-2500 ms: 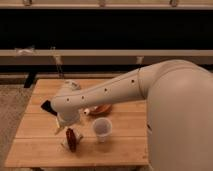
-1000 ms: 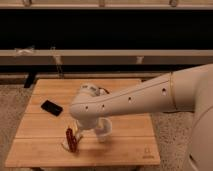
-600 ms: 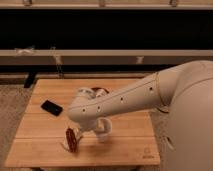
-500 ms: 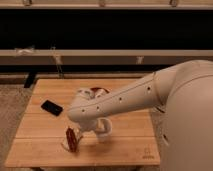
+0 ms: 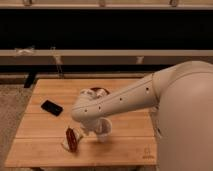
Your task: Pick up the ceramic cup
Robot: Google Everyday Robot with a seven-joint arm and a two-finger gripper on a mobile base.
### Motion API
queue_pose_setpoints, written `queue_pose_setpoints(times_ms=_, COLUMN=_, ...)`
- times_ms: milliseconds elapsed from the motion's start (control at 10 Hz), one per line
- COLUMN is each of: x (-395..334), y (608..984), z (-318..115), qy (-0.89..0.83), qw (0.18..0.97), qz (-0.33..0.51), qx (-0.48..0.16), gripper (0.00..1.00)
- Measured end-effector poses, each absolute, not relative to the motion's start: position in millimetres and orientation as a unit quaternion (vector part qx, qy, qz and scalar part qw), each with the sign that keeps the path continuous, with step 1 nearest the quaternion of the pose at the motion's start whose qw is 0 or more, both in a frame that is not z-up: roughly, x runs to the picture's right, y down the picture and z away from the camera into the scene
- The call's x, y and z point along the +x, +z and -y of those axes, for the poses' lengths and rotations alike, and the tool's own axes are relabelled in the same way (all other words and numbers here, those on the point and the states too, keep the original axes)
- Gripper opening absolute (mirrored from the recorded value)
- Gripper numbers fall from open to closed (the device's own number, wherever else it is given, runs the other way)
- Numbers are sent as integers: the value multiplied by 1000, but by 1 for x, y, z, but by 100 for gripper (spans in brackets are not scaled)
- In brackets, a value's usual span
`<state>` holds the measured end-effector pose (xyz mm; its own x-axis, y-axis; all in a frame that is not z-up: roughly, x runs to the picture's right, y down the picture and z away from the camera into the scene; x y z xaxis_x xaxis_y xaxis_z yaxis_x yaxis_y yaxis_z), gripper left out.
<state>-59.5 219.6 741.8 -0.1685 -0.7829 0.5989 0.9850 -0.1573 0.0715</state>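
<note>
The ceramic cup [image 5: 105, 133] is small and white and stands on the wooden table [image 5: 130, 142] near its front middle. My arm's white wrist covers its upper part. My gripper [image 5: 96, 128] reaches down at the cup, right on its left side and rim. A dark reddish-brown dish [image 5: 98, 91] shows partly behind the arm, farther back on the table.
A black phone [image 5: 51, 107] lies at the table's left. A dark red packet-like object [image 5: 72, 139] lies just left of the cup near the front edge. My large white arm [image 5: 165, 95] fills the right side. A dark shelf runs behind the table.
My arm has swung from the left side over to the cup, and its bulk now covers less of the right side. The cup stands in the same spot.
</note>
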Motion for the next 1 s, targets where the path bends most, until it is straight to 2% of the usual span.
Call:
queue_pose_setpoints(times_ms=300, x=-55, y=733, z=-210, qy=-729, qw=613, qz=223, qx=-208, gripper=5)
queue_pose_setpoints(times_ms=400, x=-54, y=727, z=-205, qy=-733, qw=611, qz=218, qx=-206, gripper=0)
queue_pose_setpoints(times_ms=1000, x=-54, y=694, z=-171, qy=-762, qw=586, qz=198, qx=-192, gripper=0)
